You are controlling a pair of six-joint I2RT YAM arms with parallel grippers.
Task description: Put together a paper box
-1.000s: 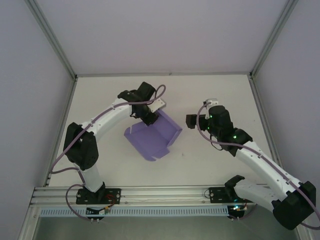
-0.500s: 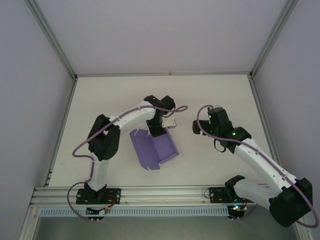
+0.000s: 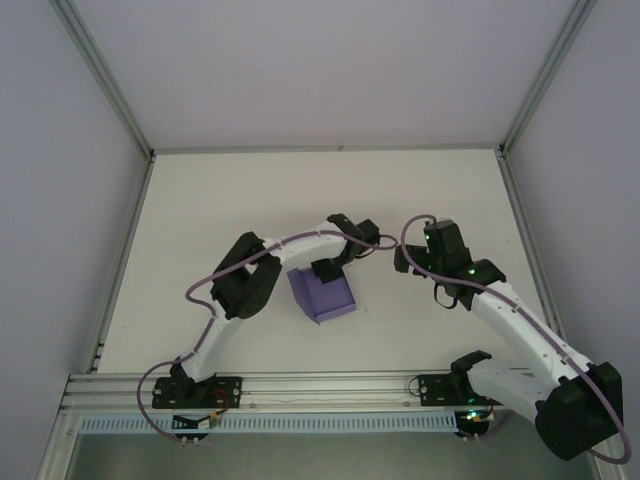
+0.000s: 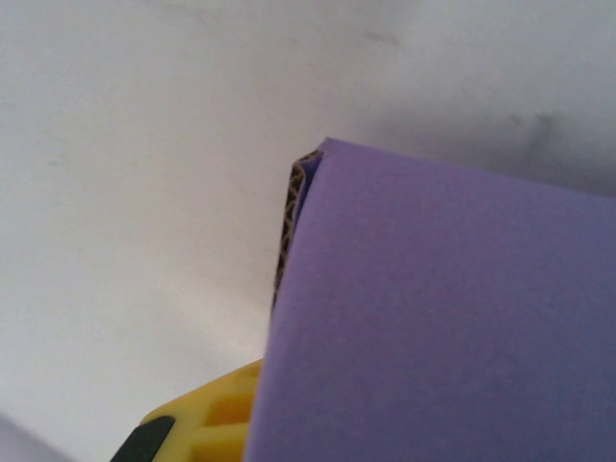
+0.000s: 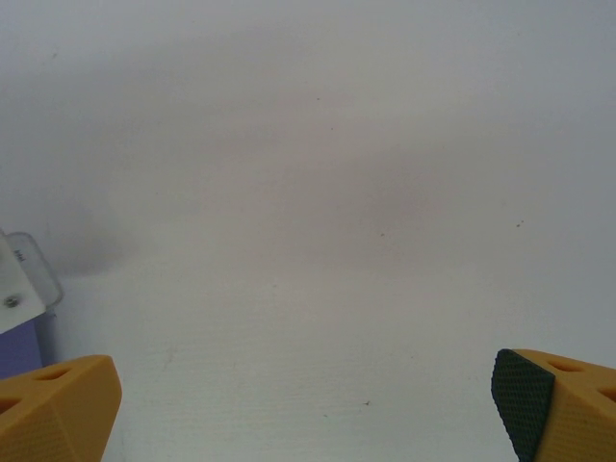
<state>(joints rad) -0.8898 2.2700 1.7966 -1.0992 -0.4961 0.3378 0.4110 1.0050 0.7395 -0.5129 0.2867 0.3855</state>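
Paper box [image 3: 322, 296], lavender card, partly folded with its walls raised, lying on the bench [image 3: 200, 215] just below and left of the centre of the top view. In the left wrist view the paper box [image 4: 443, 318] takes up the lower right, its cut edge exposing a brown fluted core. Judged from that edge, the material is thin corrugated card: light and fairly stiff across a panel, yet ready to hinge at every crease and to dent or buckle under a hard pinch. Its face looks smooth and matt, so a flat grip is likely to hold without much slip. Being so light, it will probably slide or tip on the bench when pushed unless one wall is pinned. The best hold is judged to be the free rim of an upright wall, close to a corner where two folds stiffen it, rather than mid-panel or on a loose flap. The left pincer [image 3: 323, 271] sits at the upper edge of the box, jaws drawn narrow on a wall of it, with one yellow finger [image 4: 207, 428] showing beside the card at the bottom of the left wrist view. The right pincer [image 3: 402, 258] hangs to the right of the box, apart from it, jaws spread wide and holding nothing.
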